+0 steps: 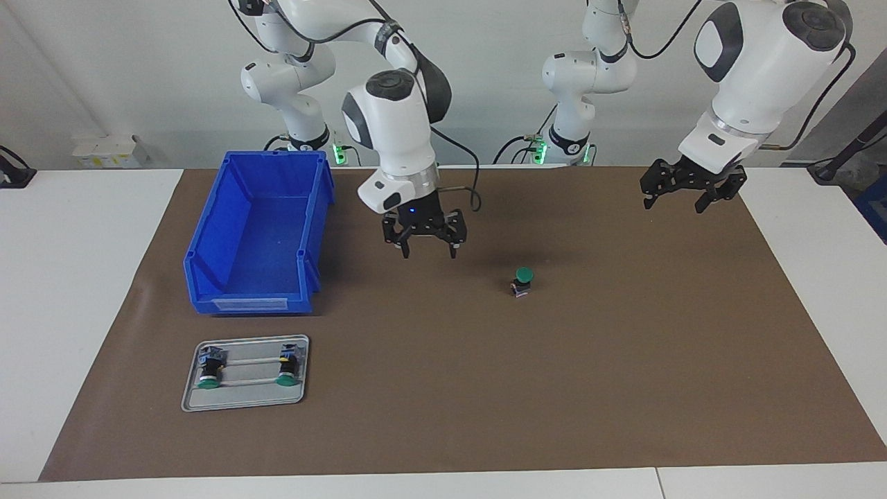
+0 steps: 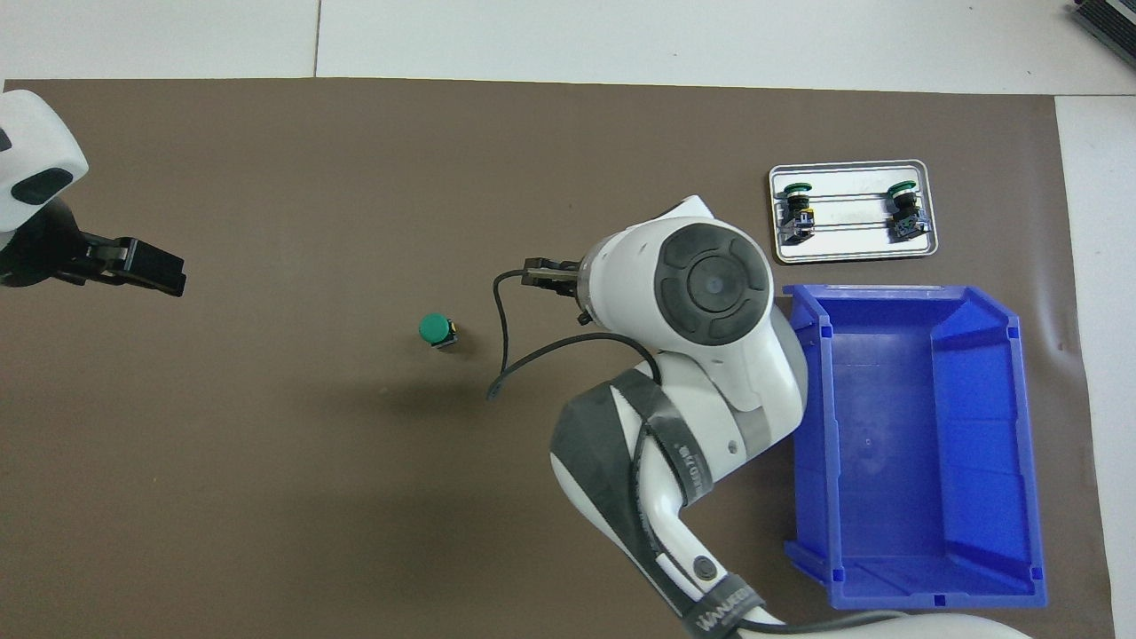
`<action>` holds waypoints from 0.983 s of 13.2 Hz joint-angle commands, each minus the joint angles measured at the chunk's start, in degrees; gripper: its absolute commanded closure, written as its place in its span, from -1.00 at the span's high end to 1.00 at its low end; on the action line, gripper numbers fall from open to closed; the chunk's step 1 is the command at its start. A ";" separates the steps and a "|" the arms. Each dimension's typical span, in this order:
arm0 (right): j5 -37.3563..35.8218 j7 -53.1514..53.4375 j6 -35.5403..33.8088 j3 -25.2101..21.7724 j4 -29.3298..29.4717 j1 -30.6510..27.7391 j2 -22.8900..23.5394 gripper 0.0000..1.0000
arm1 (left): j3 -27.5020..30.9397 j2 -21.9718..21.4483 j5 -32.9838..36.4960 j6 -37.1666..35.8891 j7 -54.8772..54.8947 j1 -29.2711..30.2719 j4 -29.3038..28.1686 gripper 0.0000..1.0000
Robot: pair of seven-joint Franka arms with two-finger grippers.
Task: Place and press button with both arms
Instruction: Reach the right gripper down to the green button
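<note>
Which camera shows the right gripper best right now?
The facing view: the right gripper hangs open, fingers down, over the mat between the bin and the lone button. In the overhead view the arm's own wrist hides most of it; only a dark tip shows.

One camera faces the robots; another looks steeply down, sharing the mat point(image 1: 485, 388)

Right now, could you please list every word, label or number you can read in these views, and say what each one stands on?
Grey band on the right arm: white lettering, too blurred and cut off to read.
Label strip on the blue bin: too small to read.
Buttons on the metal tray: no legible markings.
Lone green button: no legible markings.
</note>
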 commanded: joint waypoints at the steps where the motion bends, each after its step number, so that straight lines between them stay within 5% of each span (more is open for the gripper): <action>1: 2.30 0.12 5.47 0.49 2.98 3.23 4.57 1.00 | -0.24 -1.92 -0.59 -0.28 0.07 1.06 -2.10 1.00; 6: -2.16 0.04 10.49 0.49 10.44 9.75 16.00 1.00 | -0.24 -1.92 -0.59 -0.28 0.07 1.06 -2.10 1.00; 13: -14.84 -0.85 16.74 0.58 10.73 10.27 19.98 1.00 | -0.24 -1.92 -0.59 -0.28 0.07 1.06 -2.10 1.00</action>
